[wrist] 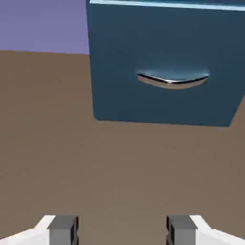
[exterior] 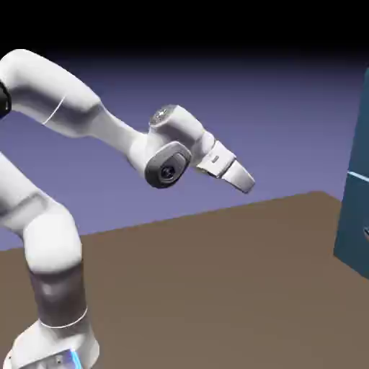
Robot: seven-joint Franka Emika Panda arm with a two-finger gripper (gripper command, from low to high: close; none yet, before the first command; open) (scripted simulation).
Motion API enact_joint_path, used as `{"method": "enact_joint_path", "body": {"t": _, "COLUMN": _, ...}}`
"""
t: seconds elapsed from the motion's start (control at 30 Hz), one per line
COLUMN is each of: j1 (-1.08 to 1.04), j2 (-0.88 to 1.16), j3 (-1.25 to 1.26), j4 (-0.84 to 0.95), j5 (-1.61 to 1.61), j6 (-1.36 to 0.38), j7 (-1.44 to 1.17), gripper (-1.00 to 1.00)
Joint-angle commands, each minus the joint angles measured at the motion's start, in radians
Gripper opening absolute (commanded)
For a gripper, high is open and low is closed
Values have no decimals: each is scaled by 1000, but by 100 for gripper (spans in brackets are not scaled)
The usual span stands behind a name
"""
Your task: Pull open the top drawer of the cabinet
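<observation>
The dark teal-blue cabinet (exterior: 357, 216) stands at the exterior view's right edge, cut off by the frame. A thin pale-blue seam (exterior: 358, 175) crosses its face, and the top drawer (exterior: 362, 122) is the plain panel above that seam. In the hand view the cabinet (wrist: 162, 48) fills the upper right. There only the panel below the seam shows, carrying a curved metal handle (wrist: 172, 80); the top drawer lies beyond the picture's top edge. My gripper (exterior: 246, 181) (wrist: 122, 232) hangs in mid-air well short of the cabinet, open, with nothing between its grey fingertips (wrist: 62, 229).
The brown table (exterior: 216, 288) stretches between the arm and the cabinet. The arm's white elbow and wrist (exterior: 169, 148) arch above the table's middle. Behind is the plain blue-violet backdrop.
</observation>
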Motion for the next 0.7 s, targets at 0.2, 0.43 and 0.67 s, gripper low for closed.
{"method": "enact_joint_path", "body": {"t": 0.2, "j1": -9, "j2": 137, "j3": -5, "j4": 196, "j5": 304, "j6": -9, "j7": -114, "gripper": 0}}
{"method": "enact_joint_path", "body": {"t": 0.43, "j1": -17, "j2": 273, "j3": -9, "j4": 393, "j5": 609, "j6": -19, "j7": -228, "gripper": 0}}
{"method": "enact_joint_path", "body": {"t": 0.67, "j1": -26, "j2": 410, "j3": -14, "j4": 589, "j5": 913, "j6": -28, "j7": -343, "gripper": 0}}
